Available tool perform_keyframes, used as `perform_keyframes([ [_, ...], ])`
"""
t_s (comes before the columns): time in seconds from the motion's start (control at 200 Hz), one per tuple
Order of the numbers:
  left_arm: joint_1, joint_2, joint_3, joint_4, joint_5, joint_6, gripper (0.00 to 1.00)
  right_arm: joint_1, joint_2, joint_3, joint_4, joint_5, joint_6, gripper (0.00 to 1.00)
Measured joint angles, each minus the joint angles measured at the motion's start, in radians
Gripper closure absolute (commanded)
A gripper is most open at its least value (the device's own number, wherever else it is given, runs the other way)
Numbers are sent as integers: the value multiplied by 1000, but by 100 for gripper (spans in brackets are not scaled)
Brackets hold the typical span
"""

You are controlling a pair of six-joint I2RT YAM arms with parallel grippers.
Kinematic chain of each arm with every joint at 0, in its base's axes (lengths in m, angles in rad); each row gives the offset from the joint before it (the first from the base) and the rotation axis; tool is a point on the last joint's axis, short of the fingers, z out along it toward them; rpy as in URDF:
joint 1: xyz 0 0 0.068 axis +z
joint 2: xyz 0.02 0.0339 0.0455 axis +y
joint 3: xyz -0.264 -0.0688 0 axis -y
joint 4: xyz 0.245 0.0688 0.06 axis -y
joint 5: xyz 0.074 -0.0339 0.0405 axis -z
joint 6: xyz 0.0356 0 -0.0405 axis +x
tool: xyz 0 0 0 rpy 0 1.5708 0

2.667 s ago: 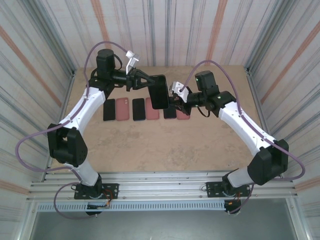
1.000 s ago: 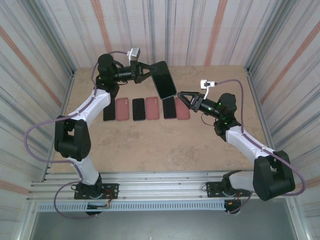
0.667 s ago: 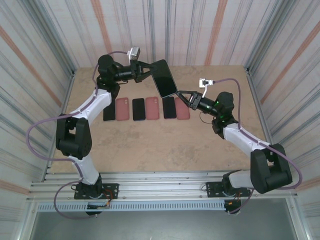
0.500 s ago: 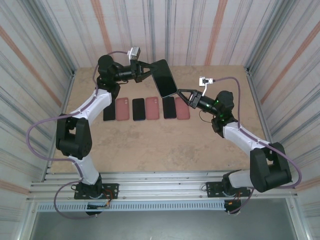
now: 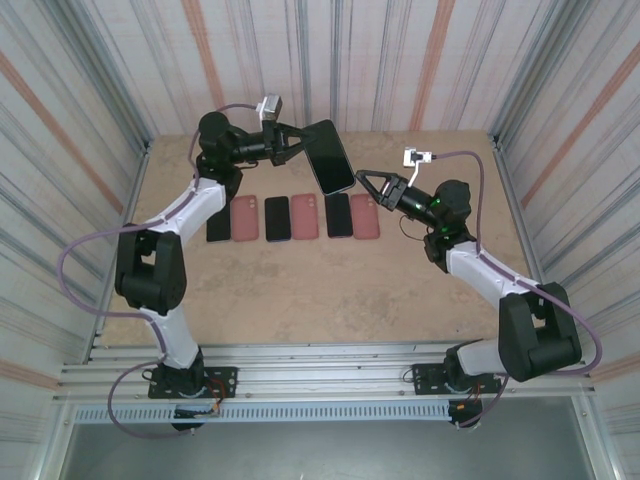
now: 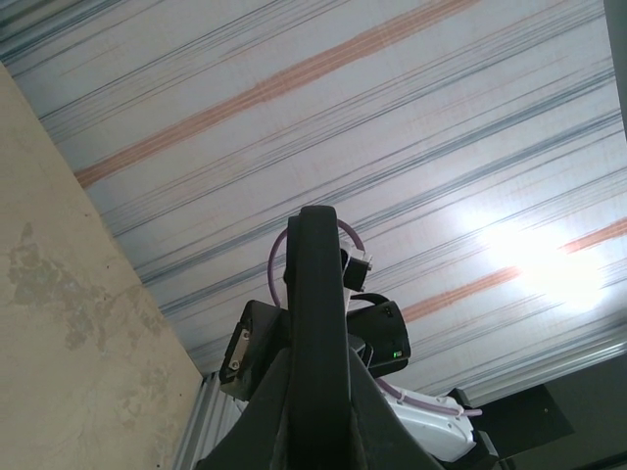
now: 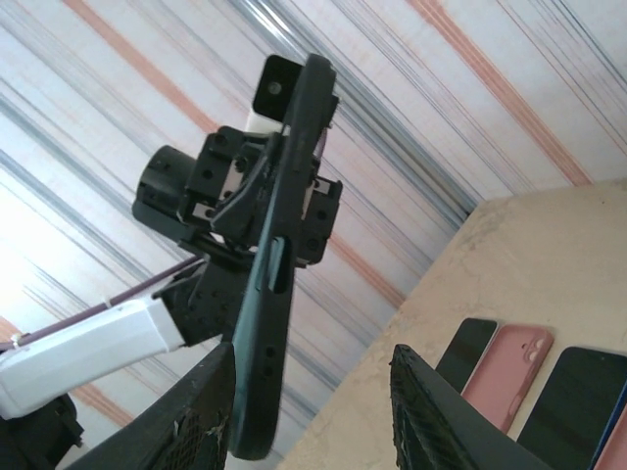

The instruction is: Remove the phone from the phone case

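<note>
A dark phone in its dark case (image 5: 330, 156) hangs tilted above the back of the table, with my left gripper (image 5: 303, 147) shut on its upper part. In the left wrist view the cased phone (image 6: 321, 313) stands edge-on, pinched between the two fingers (image 6: 257, 431). My right gripper (image 5: 367, 183) is open just right of the phone's lower corner. In the right wrist view the case's lower end (image 7: 266, 372) lies inside the open gap of the right gripper (image 7: 312, 360), close against the left finger (image 7: 196, 416) and well apart from the right finger (image 7: 436, 416).
A row of black phones (image 5: 277, 218) and pink cases (image 5: 245, 219) lies flat across the tan table (image 5: 320, 290) below both grippers. Striped walls close in the back and sides. A metal rail (image 5: 320, 380) runs along the near edge.
My right gripper has risen a little and drawn slightly away from the phone's lower corner. The left gripper and the phone have hardly moved over the last second.
</note>
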Motion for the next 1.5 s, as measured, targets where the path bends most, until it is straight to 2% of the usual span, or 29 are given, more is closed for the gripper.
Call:
perform_keyframes([
  [0.541,0,12,0,113,-28,-89,100,9,41,31,-8,-24,1,58],
  [0.792,-1,23,0,124,-31,-103,100,55,87,56,26,-3,71,59],
  [0.997,-5,53,0,150,-33,-122,100,80,120,56,69,26,147,67],
  [1.303,-5,75,0,133,-31,-114,81,94,146,56,104,31,218,92],
  [1.393,-5,75,0,121,-31,-106,75,101,153,56,129,37,242,95],
  [1.498,-5,75,0,111,-33,-102,73,105,177,54,172,54,273,97],
])
